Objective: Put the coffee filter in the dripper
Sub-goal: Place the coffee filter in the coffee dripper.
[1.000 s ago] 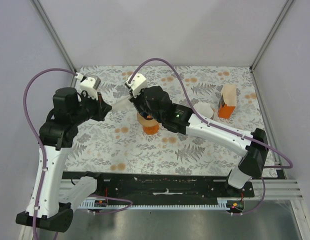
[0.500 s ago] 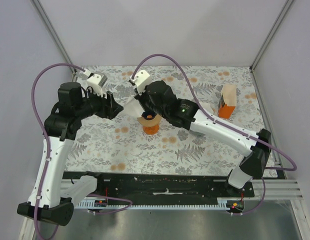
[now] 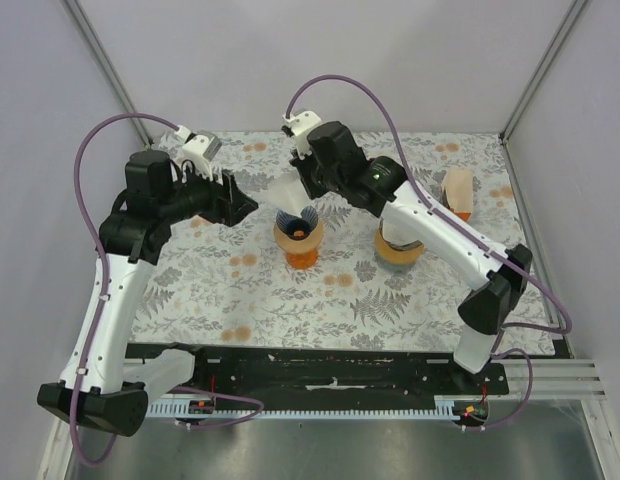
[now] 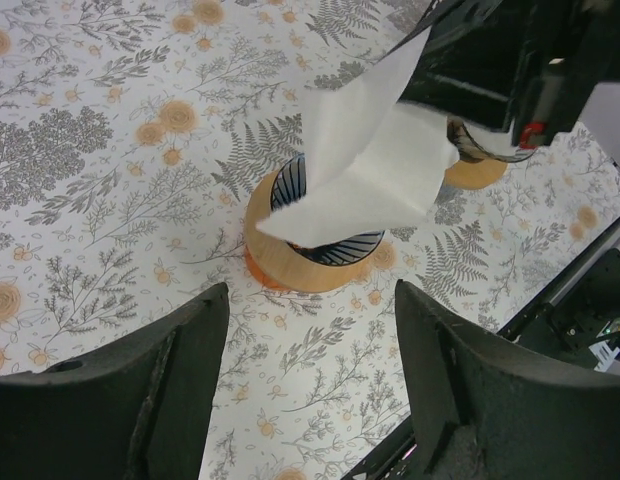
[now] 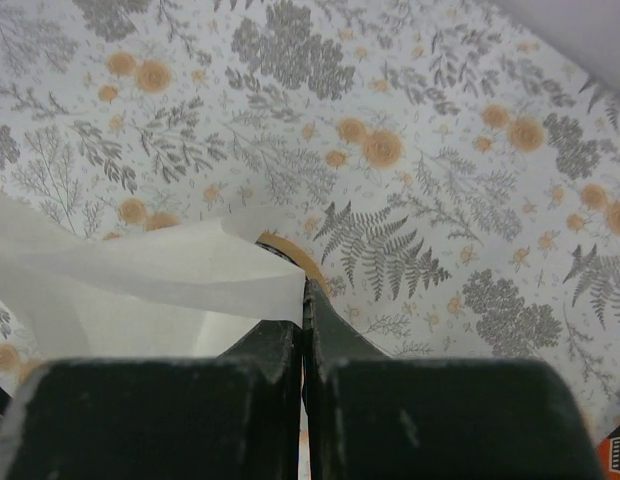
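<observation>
A white paper coffee filter (image 3: 288, 192) hangs partly unfolded just above the dripper (image 3: 299, 236), a wooden-rimmed dark ribbed cone on an orange base. My right gripper (image 3: 300, 190) is shut on the filter's upper edge. In the right wrist view the shut fingertips (image 5: 306, 292) pinch the filter (image 5: 140, 270) over the dripper's rim (image 5: 295, 256). My left gripper (image 3: 240, 200) stands open to the left of the dripper, apart from the filter. In the left wrist view the filter (image 4: 360, 170) droops over the dripper (image 4: 290, 270), with nothing between that gripper's (image 4: 310, 295) wide-set fingers.
A second wooden-rimmed round object (image 3: 398, 248) stands right of the dripper, partly under the right arm. An orange box (image 3: 458, 195) stands at the back right. Walls with metal posts close in the floral tablecloth (image 3: 240, 290) at the back and sides.
My left gripper has opened and let go of the filter. The right arm has swung back and rightward, uncovering the dripper and carrying the filter above it.
</observation>
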Robot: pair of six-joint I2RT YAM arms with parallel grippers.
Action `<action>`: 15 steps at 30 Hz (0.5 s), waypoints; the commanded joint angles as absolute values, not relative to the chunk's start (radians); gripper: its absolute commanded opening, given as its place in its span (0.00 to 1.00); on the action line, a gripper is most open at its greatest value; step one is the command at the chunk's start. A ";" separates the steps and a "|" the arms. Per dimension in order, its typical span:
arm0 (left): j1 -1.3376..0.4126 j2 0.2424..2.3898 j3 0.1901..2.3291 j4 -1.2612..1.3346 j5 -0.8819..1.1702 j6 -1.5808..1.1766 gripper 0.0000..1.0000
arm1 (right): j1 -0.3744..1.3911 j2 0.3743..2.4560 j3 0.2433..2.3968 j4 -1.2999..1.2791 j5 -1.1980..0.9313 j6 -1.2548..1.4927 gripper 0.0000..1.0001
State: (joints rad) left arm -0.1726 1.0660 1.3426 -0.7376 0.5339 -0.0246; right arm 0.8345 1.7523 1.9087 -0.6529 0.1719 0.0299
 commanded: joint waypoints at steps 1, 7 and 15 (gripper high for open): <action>-0.183 1.091 1.341 -0.652 0.534 -0.098 0.72 | 0.822 1.828 1.950 -0.772 0.083 0.067 0.00; -0.192 1.104 1.301 -0.617 0.523 -0.123 0.69 | 0.788 1.893 1.968 -0.791 0.063 0.078 0.00; -0.225 1.120 1.217 -0.568 0.492 -0.123 0.70 | 0.784 1.936 1.971 -0.822 0.037 0.074 0.00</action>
